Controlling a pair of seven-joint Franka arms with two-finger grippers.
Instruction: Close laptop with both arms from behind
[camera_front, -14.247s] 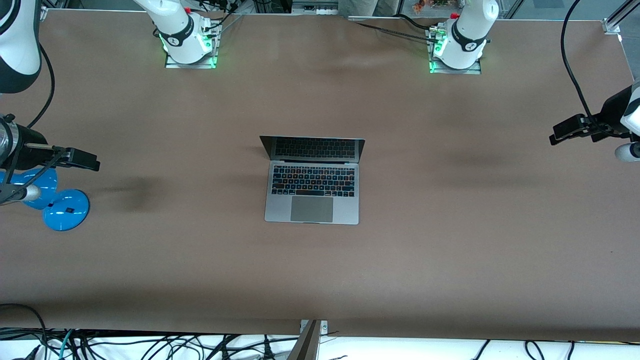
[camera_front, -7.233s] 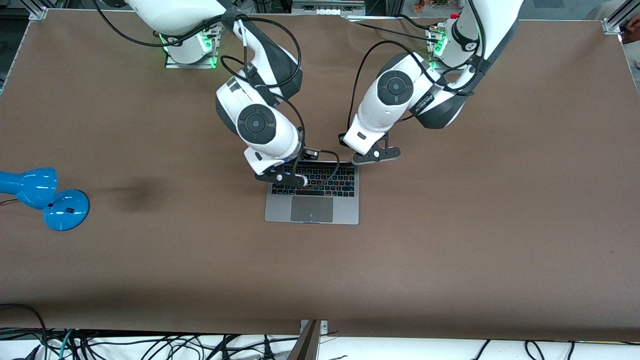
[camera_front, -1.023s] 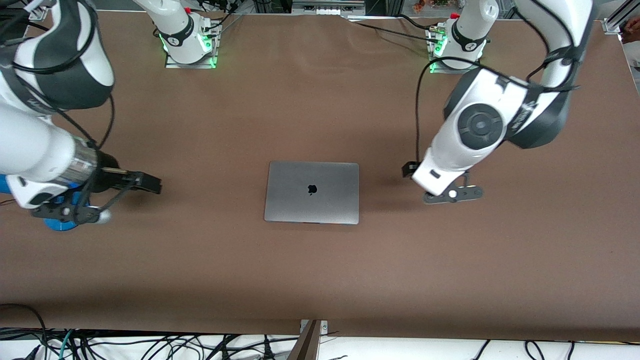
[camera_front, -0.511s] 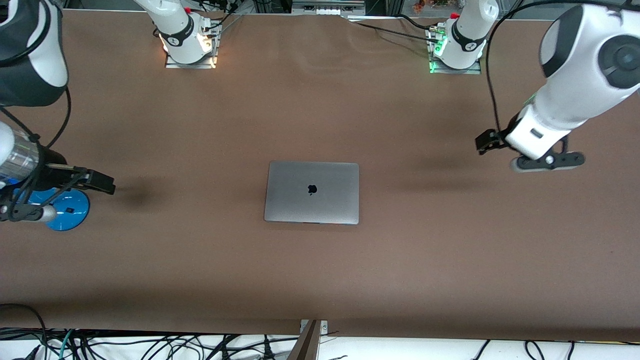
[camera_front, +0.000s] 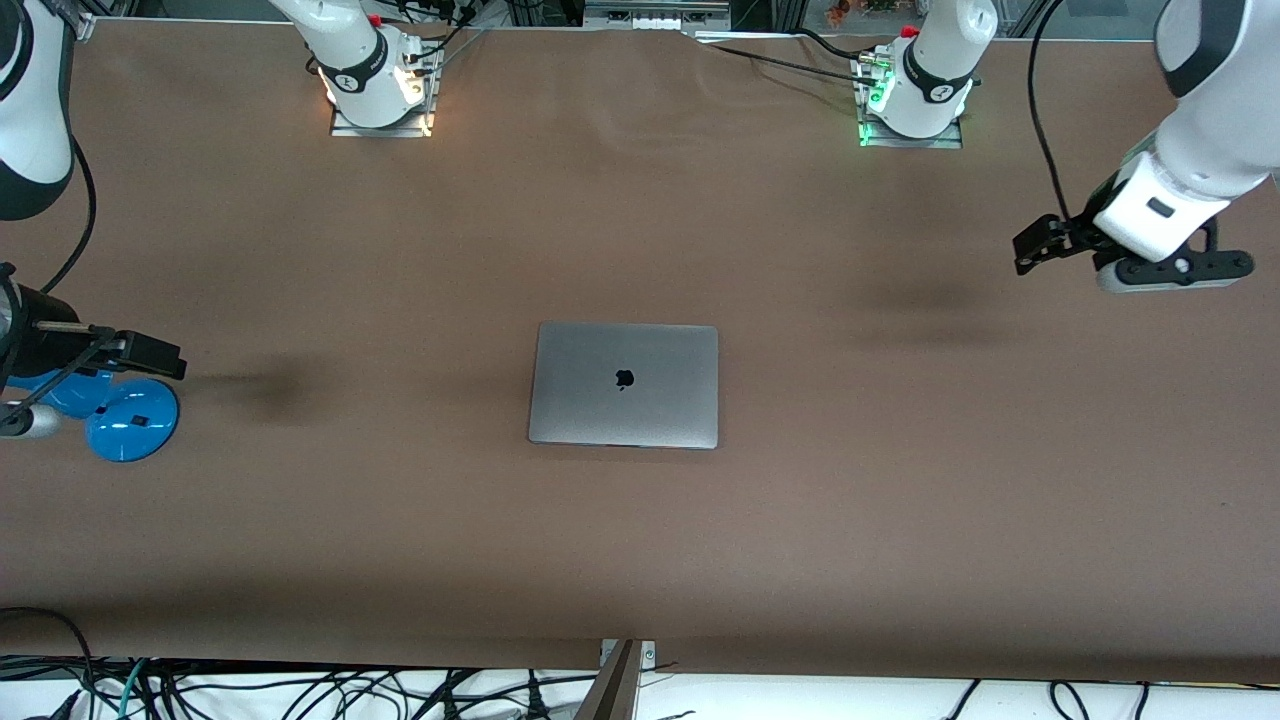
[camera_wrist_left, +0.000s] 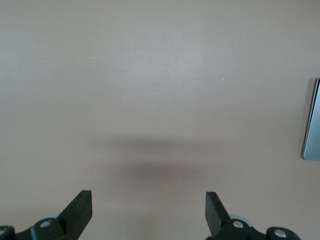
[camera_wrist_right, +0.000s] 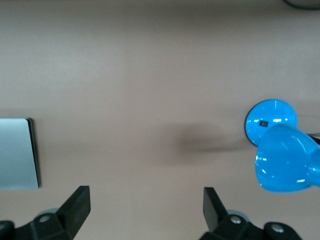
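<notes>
The laptop (camera_front: 624, 384) lies shut and flat at the middle of the table, its grey lid with the dark apple logo facing up. My left gripper (camera_front: 1038, 246) is up over bare table toward the left arm's end, open and empty. My right gripper (camera_front: 150, 355) is up over the right arm's end of the table, open and empty. In the left wrist view the gripper (camera_wrist_left: 148, 210) has its fingers wide apart and an edge of the laptop (camera_wrist_left: 312, 120) shows. In the right wrist view the gripper (camera_wrist_right: 146, 205) is likewise wide open, with a corner of the laptop (camera_wrist_right: 17, 152) in sight.
A blue desk lamp (camera_front: 130, 420) stands at the right arm's end of the table, below my right gripper; it also shows in the right wrist view (camera_wrist_right: 280, 150). Cables hang along the table edge nearest the front camera (camera_front: 300, 690). The two arm bases (camera_front: 375, 85) (camera_front: 910, 95) stand along the edge farthest from that camera.
The laptop, open at first, now lies shut. Over the last second both arms have swung away from it toward their own ends of the table, both grippers empty.
</notes>
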